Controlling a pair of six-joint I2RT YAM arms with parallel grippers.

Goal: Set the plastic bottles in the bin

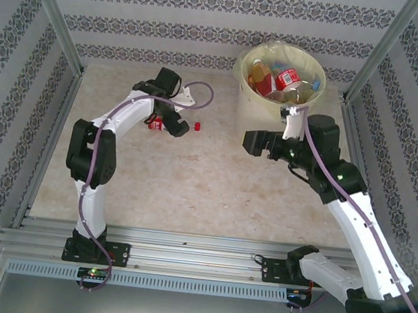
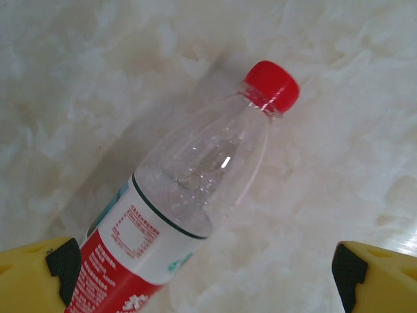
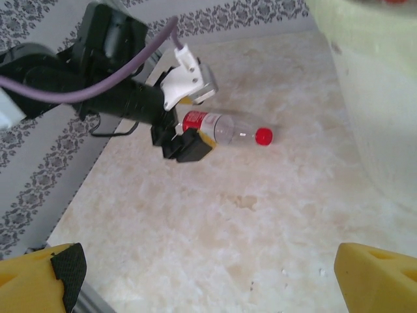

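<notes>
A clear plastic bottle [image 2: 195,182] with a red cap and a red-and-white label lies flat on the marble tabletop. My left gripper [image 2: 205,280] is open and straddles its label end, with the left fingertip [image 2: 55,270] close beside the label and the right one far off. From above, the left gripper [image 1: 167,124] covers the bottle's body, and its red cap [image 1: 196,127] pokes out to the right. The cream bin [image 1: 242,81] stands at the back right with several bottles [image 1: 278,80] inside. My right gripper [image 1: 247,141] hangs open and empty just in front of the bin.
Patterned walls and metal frame posts enclose the table on three sides. The right wrist view looks across bare tabletop to the left gripper [image 3: 186,140], the bottle [image 3: 228,127] and the bin wall [image 3: 378,98] at the right.
</notes>
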